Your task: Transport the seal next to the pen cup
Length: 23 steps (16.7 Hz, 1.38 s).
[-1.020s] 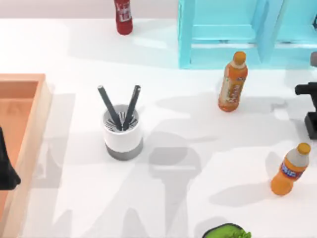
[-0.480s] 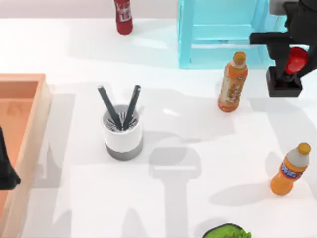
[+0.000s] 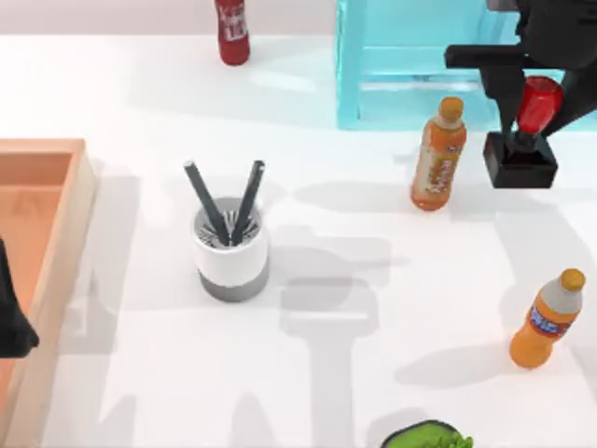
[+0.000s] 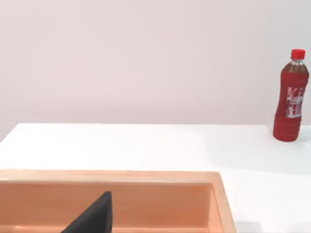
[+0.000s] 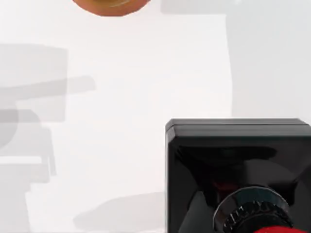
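The seal (image 3: 520, 161), with a black square base and a red knob, hangs above the table at the back right, just right of an orange bottle (image 3: 438, 154). My right gripper (image 3: 538, 101) is shut on its red knob. The right wrist view looks down on the seal's black base (image 5: 238, 165) over white table. The pen cup (image 3: 231, 250), white with a grey bottom band and two dark pens, stands left of centre, far from the seal. My left gripper (image 3: 9, 322) is parked at the left edge over the wooden tray (image 3: 42, 159).
A second orange bottle (image 3: 546, 319) stands at the front right. A red bottle (image 3: 231, 30) is at the back, and a light blue rack (image 3: 410, 65) stands behind the seal. Something green (image 3: 424, 436) lies at the front edge. Bare table lies between the cup and the bottles.
My right gripper has carried the seal from the right edge toward the back and then slightly left, higher above the table. The left arm has not moved.
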### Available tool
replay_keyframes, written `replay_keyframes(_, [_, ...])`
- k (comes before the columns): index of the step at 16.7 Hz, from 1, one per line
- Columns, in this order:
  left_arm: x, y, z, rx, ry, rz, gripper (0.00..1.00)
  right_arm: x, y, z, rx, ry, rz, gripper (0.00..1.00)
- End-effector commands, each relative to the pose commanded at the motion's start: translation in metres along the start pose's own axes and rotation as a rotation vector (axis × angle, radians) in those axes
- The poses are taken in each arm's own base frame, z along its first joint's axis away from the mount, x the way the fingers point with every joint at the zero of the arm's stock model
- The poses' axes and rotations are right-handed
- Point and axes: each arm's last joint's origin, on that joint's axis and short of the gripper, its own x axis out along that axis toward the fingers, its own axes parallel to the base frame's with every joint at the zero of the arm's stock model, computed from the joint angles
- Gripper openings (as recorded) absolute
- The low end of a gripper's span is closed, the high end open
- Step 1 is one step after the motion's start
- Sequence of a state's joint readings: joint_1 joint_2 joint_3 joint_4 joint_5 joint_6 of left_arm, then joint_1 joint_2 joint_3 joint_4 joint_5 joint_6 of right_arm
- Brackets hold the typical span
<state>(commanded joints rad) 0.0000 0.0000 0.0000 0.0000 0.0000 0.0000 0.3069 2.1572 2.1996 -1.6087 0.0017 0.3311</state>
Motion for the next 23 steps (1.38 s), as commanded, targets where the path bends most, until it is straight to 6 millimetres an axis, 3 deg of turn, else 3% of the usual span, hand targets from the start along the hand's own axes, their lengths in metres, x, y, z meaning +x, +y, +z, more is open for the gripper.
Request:
replay_keyframes(2, [0.0,0.0,0.0,0.0,0.0,0.0,1.0,0.0,0.007,-0.001,0.0,-0.005,-0.003,0.0])
replay_keyframes(4, [0.0,0.0,0.0,0.0,0.0,0.0,1.0,0.0,0.03,-0.006,-0.001,-0.025,-0.012,0.0])
replay_keyframes(7, [0.0,0.0,0.0,0.0,0.0,0.0,1.0,0.001,0.089,-0.028,-0.006,-0.067,-0.024,0.0])
replay_keyframes(10, [0.0,0.0,0.0,0.0,0.0,0.0,1.0,0.001,0.149,-0.063,-0.008,-0.117,-0.021,0.0])
replay_keyframes(12, [0.0,0.0,0.0,0.0,0.0,0.0,1.0,0.0,0.173,-0.081,-0.007,-0.149,-0.01,0.0])
replay_keyframes(14, [0.0,0.0,0.0,0.0,0.0,0.0,1.0,-0.001,0.181,-0.088,-0.006,-0.164,-0.004,0.0])
replay_keyframes(18, [0.0,0.0,0.0,0.0,0.0,0.0,1.0,-0.001,0.18,-0.087,-0.002,-0.159,-0.003,0.0])
replay_keyframes(23, [0.0,0.0,0.0,0.0,0.0,0.0,1.0,0.013,0.181,-0.086,-0.006,-0.163,-0.004,0.0])
